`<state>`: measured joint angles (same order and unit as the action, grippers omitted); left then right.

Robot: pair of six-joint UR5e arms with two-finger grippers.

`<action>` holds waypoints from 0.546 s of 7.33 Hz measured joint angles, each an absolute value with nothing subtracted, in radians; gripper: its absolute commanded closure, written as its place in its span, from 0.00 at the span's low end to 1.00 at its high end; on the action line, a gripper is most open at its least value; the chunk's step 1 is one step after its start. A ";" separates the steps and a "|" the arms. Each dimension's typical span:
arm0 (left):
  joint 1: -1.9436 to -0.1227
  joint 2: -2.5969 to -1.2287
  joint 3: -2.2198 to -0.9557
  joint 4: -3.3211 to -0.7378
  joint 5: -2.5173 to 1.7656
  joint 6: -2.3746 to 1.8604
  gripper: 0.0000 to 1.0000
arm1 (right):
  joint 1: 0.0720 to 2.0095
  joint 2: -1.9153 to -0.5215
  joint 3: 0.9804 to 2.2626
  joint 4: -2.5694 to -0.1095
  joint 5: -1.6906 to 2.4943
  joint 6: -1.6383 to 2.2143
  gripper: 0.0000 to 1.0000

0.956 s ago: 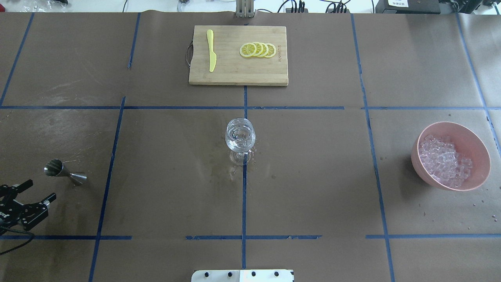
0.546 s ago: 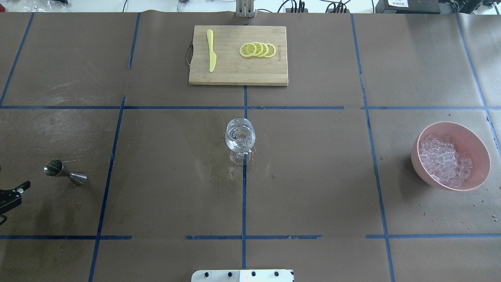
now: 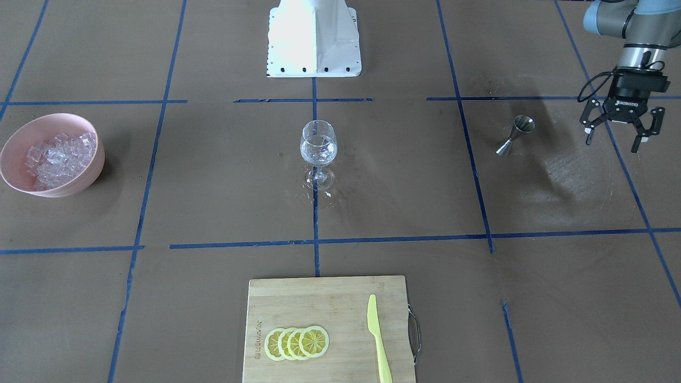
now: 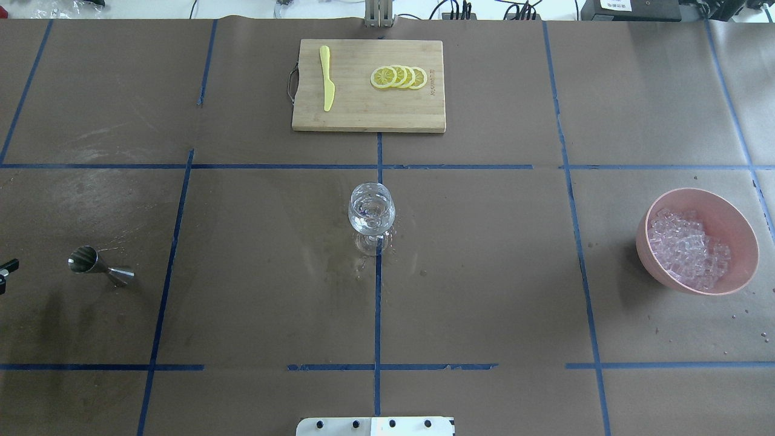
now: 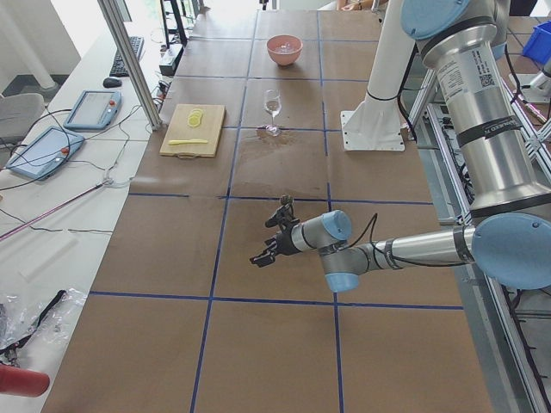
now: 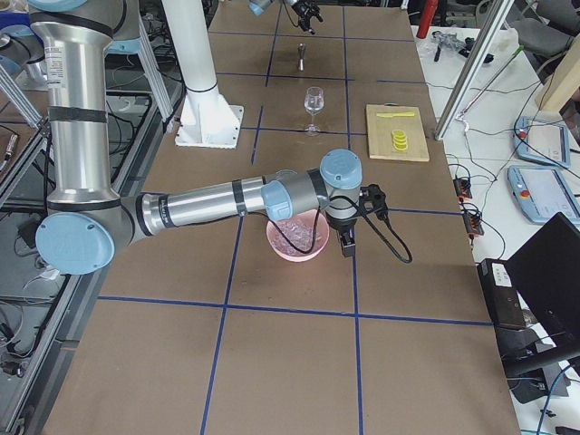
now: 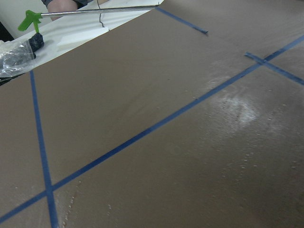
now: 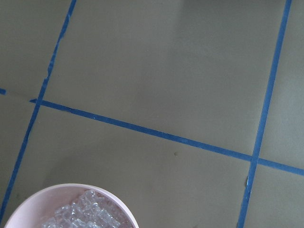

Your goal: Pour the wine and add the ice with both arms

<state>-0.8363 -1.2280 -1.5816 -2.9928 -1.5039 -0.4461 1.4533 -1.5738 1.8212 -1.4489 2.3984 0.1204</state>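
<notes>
Upright wine glass [image 3: 318,125], ice [image 3: 56,158] in pink bowl [image 3: 91,177]

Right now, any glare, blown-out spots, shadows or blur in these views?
Front-facing view: the white base is blown out, and the left arm's fingers throw a soft shadow on the table. Left wrist view: a pale sheen on the table, no blur. Overhead view: even light, the glass barely stands out. Right wrist view: greenish cast, bowl cropped at the bottom edge.

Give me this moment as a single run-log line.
left gripper open, empty, beside jigger | right gripper near pink bowl, open | wine glass upright | ice in bowl
</notes>
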 measured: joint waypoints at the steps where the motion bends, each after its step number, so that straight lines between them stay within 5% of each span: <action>1: -0.930 -1.286 -1.581 -2.891 -1.598 -0.415 0.00 | 1.451 -1.582 1.855 -1.449 2.397 0.193 0.00; 4: -1.206 -1.456 -1.583 -2.538 -1.979 -0.399 0.00 | 1.335 -1.647 1.902 -1.451 2.390 0.326 0.00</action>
<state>-1.2059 -1.4559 -1.5830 -2.5375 -1.9788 -0.3993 1.3346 -1.6471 1.9024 -1.4514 2.3903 0.3256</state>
